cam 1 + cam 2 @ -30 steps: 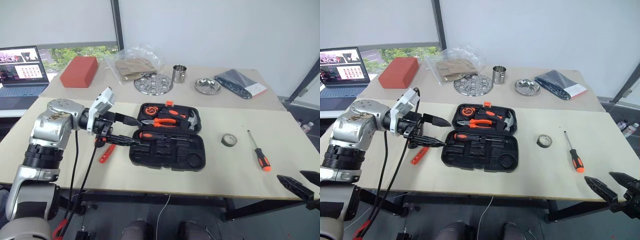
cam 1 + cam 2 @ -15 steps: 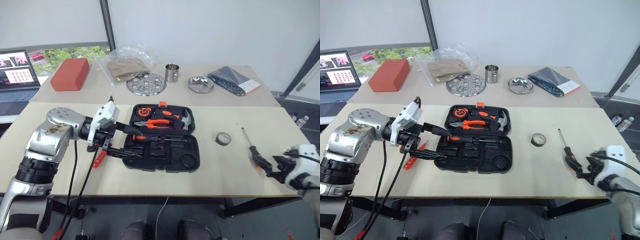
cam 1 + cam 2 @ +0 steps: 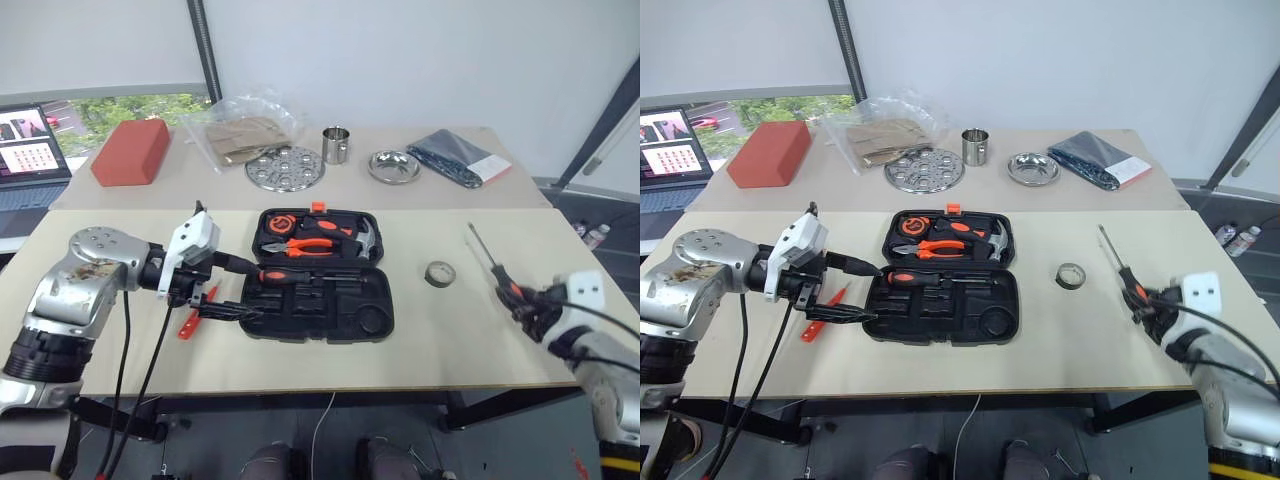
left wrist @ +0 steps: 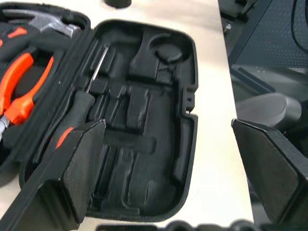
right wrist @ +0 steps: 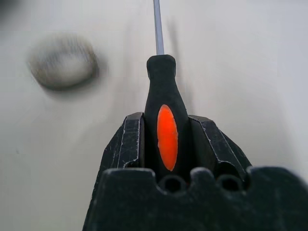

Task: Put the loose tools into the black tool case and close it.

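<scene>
- The black tool case [image 3: 318, 275] lies open near the middle of the front tabletop [image 3: 430, 340], its lid half away from the robot holding orange-handled pliers [image 3: 310, 245] and a steel hammer [image 3: 368, 240].
- One screwdriver [image 3: 300, 274] already sits in a recess at the hinge side of the case's near half; the other recesses of that half look bare in the left wrist view.
- The left gripper [image 3: 238, 288] hovers at the case's left edge with its fingers spread wide and nothing between them.
- Just left of the case, partly behind that gripper, an orange tool [image 3: 190, 322] lies on the tabletop; what kind it is cannot be told.
- The right gripper [image 5: 166, 144] is at the right of the tabletop, its fingers pinching the orange-and-black handle of the second screwdriver [image 3: 490, 265], whose steel shaft points away from the robot.
- A small grey tape roll [image 3: 439, 272] lies loose between the case and that screwdriver, apart from both.
- On the rear tabletop, well apart from the case: a red-orange block [image 3: 130, 152], a clear plastic bag [image 3: 245, 130] with brown contents, a round perforated metal plate [image 3: 284, 167], a steel cup [image 3: 334, 145], a shallow metal bowl [image 3: 391, 166] and a dark packet [image 3: 462, 160].
- A laptop [image 3: 30, 145] stands open at the far left.
</scene>
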Robot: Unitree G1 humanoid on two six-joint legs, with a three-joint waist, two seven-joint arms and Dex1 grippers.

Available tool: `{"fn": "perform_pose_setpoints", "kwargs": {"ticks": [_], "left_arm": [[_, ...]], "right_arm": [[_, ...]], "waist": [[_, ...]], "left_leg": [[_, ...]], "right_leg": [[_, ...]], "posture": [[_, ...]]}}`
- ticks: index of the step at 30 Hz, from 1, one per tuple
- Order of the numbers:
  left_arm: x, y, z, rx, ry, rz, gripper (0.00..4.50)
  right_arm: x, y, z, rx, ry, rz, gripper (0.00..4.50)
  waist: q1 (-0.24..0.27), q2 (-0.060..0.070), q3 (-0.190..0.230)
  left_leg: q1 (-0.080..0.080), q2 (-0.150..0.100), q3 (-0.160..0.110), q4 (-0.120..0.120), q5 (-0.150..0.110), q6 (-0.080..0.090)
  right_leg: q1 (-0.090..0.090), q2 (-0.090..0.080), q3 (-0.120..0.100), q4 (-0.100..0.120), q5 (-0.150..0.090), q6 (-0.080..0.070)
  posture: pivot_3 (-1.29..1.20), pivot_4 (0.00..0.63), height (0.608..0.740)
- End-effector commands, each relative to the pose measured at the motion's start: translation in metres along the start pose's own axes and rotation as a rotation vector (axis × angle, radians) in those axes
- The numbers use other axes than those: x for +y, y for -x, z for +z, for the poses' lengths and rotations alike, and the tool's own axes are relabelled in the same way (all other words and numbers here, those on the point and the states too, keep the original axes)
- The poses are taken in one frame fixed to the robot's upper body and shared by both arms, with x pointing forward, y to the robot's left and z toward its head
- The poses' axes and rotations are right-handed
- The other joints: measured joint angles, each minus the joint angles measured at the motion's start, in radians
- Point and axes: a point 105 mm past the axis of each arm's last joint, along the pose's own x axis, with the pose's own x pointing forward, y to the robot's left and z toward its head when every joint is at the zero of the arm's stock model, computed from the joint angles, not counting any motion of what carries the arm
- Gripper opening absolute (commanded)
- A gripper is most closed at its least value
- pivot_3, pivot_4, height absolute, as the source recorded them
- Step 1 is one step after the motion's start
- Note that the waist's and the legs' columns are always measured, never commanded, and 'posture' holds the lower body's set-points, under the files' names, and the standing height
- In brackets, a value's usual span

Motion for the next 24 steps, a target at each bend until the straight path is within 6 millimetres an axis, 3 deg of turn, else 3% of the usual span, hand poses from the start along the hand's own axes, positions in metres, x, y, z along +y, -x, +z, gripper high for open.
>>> {"fn": "perform_pose_setpoints", "kwargs": {"ticks": [1,5,8,12,21,23,24], "left_arm": [[-0.004,0.011,0.008,-0.004,-0.044,0.031,4.5],[-0.007,0.01,0.005,0.004,-0.047,0.032,4.5],[-0.008,0.009,0.006,-0.002,-0.054,0.035,4.5],[-0.008,0.008,0.008,-0.01,-0.065,0.06,4.5],[-0.006,0.006,0.008,-0.017,-0.068,0.083,4.5],[-0.005,0.006,0.009,-0.02,-0.069,0.085,4.5],[-0.005,0.007,0.009,-0.019,-0.07,0.085,4.5]], "right_arm": [[0.088,-0.01,0.067,-0.103,0.123,0.589,0.98],[0.122,-0.023,0.06,0.007,0.282,0.838,0.98],[0.135,-0.055,0.039,0.096,0.418,0.89,0.98],[0.132,-0.079,0.015,0.176,0.545,0.896,0.98],[0.134,-0.101,0.003,0.206,0.567,0.849,0.98],[0.138,-0.101,0.006,0.182,0.561,0.867,2.0],[0.141,-0.1,0.009,0.163,0.554,0.875,2.3]], "waist": [[-0.008,0.0,0.0],[0.001,-0.003,0.0],[0.015,-0.004,0.0],[0.023,-0.005,0.001],[0.007,-0.005,0.001],[0.005,-0.005,0.001],[0.004,-0.005,0.001]], "left_leg": [[0.0,0.001,0.0,0.0,0.0,0.0],[0.002,0.003,-0.001,0.0,0.0,-0.001],[0.0,0.001,-0.002,0.001,0.0,-0.001],[-0.006,-0.001,-0.001,0.004,-0.001,0.001],[-0.006,0.0,-0.001,0.004,0.0,-0.001],[-0.004,0.0,-0.002,0.004,0.0,-0.002],[-0.004,0.0,-0.002,0.004,0.001,-0.002]], "right_leg": [[-0.001,0.0,0.0,0.001,0.0,0.0],[0.0,0.002,-0.002,0.002,-0.002,-0.004],[-0.001,0.001,-0.002,0.004,-0.003,-0.004],[-0.004,-0.001,-0.002,0.005,-0.003,-0.004],[-0.004,0.0,-0.005,0.006,-0.003,-0.003],[-0.003,0.0,-0.004,0.007,-0.003,-0.003],[-0.002,0.0,-0.004,0.007,-0.003,-0.003]], "posture": [[0.0,0.15,0.734],[0.0,0.15,0.734],[0.0,0.15,0.734],[0.0,0.15,0.734],[0.0,0.15,0.734],[0.0,0.15,0.734],[0.0,0.15,0.734]]}}
